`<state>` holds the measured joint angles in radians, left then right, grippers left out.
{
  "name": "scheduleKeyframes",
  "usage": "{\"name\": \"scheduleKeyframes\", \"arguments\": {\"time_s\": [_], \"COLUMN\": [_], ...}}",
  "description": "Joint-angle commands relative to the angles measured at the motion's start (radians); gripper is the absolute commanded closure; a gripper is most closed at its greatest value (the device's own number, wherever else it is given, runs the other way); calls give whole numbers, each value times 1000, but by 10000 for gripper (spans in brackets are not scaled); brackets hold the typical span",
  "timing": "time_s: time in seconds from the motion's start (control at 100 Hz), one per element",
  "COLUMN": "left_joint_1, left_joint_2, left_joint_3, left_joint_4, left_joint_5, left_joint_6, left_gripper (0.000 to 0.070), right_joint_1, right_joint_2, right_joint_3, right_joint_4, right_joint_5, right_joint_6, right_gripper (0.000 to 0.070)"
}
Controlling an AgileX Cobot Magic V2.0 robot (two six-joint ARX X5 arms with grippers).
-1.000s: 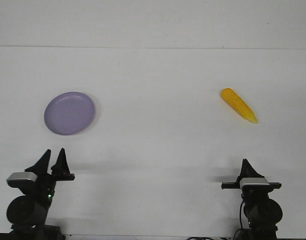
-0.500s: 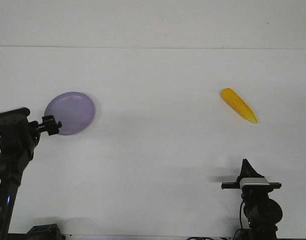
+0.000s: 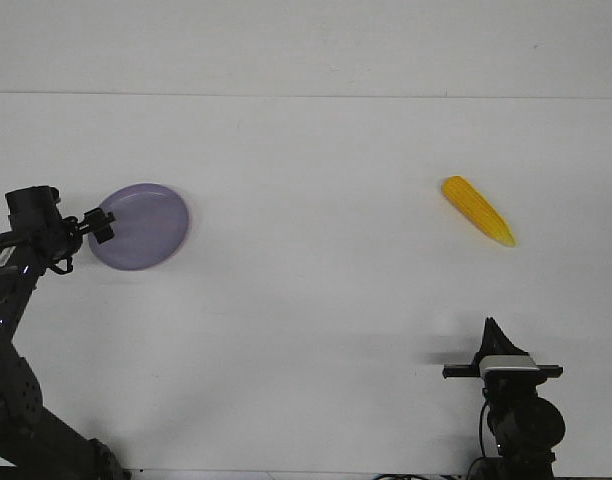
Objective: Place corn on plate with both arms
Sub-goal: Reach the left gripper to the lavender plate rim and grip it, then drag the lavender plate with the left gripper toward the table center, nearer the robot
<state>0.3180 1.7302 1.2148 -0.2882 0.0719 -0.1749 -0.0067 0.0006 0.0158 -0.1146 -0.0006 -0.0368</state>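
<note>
The lavender plate (image 3: 144, 226) lies on the white table at the left. My left gripper (image 3: 100, 226) is stretched out at the plate's left rim, its fingers apart at the edge; whether they touch the rim is too small to tell. The yellow-orange corn (image 3: 477, 210) lies at the right, with its paler tip pointing down and to the right. My right gripper (image 3: 491, 327) stands at the table's front right, pointing up with its fingers together, well short of the corn and empty.
The table's back edge (image 3: 306, 95) runs across the top of the view. The left arm's links (image 3: 11, 340) rise along the left edge of the view.
My left arm has moved from its rest pose at the front left and reached forward to the plate's left rim. The right arm, the corn and the plate have not moved.
</note>
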Motion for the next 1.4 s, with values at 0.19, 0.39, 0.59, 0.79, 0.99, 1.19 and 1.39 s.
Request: {"name": "scheduleKeyframes", "arguments": {"time_s": [0.19,0.39,0.59,0.79,0.99,1.19,1.39], "left_joint_1": [-2,-6,-6,-6,-69,-286,-594], "left_joint_2": [98,103,87,-78,-311,-533,-620], "left_joint_3": [22,22,22,22,19,-119,-327], "left_joint_4": [53,55,43,-16,-97,-130,-119], "left_joint_5": [27,34,105,236,316,318,299], "left_joint_6": [-6,-2,2,2,-29,-68,-139], "left_gripper": [356,692,692,692,692,693,692], "right_joint_1": [1,1,1,1,1,1,1], "right_joint_2": [0,0,0,0,0,0,0], "right_joint_3": [-3,-3,-3,-3,-3,-3,-3], "right_joint_4": [10,10,10,10,10,10,10], "right_joint_5": [0,0,0,0,0,0,0], "right_joint_6": [14,14,14,14,14,14,14], "right_gripper": [683,683,683,683,683,683,683]}}
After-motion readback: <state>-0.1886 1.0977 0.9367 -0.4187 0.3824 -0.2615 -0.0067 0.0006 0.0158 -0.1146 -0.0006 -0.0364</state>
